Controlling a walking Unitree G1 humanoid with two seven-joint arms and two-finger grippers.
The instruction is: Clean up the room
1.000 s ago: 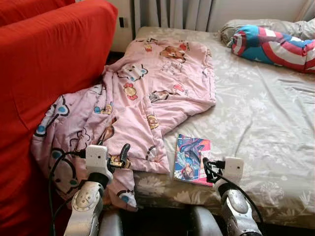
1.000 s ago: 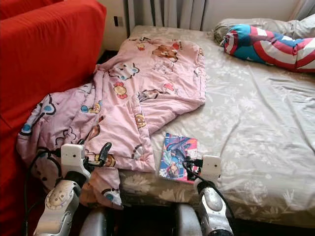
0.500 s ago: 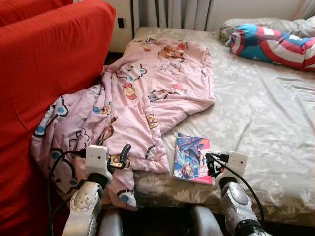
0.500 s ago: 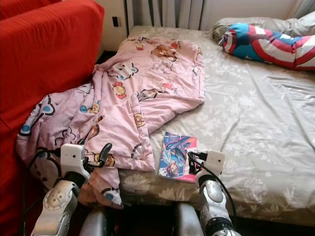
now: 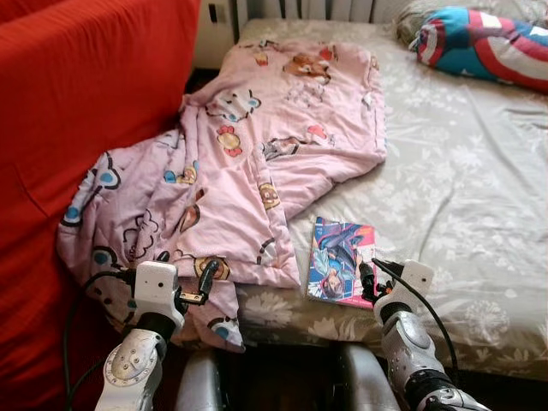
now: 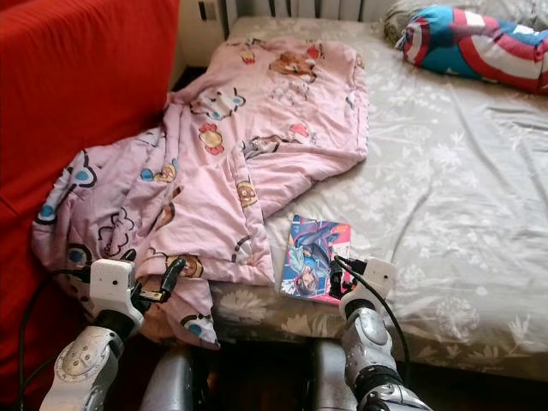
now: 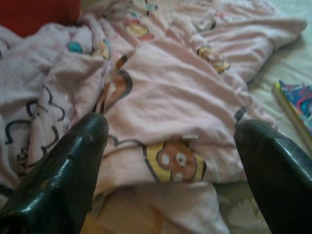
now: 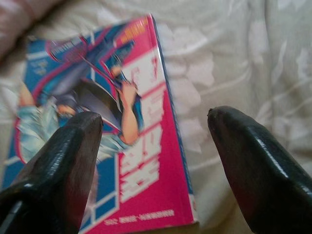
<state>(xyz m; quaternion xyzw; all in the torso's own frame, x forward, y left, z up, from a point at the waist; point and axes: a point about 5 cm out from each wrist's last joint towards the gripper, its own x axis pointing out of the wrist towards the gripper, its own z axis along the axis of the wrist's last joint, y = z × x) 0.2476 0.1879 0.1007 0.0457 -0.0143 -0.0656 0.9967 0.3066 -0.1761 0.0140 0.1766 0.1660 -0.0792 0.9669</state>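
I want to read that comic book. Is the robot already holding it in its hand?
No, the comic book lies flat on the bed sheet, and the right hand hovers open above its edge without pinching it.

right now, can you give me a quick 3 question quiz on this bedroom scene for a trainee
1. True or false: the comic book lies flat on the bed sheet, close to the bed's near edge.
2. Multiple choice: what is the right gripper lined up over? A) the striped pillow B) the comic book's edge C) the red sofa
3. Fill in: the left gripper is open and points at the pink ______, part of which hangs off the bed beside the red sofa.

Key
1. True
2. B; its fingers are spread, one over the cover and one over the sheet.
3. blanket; a striped pillow lies at the bed's far end.
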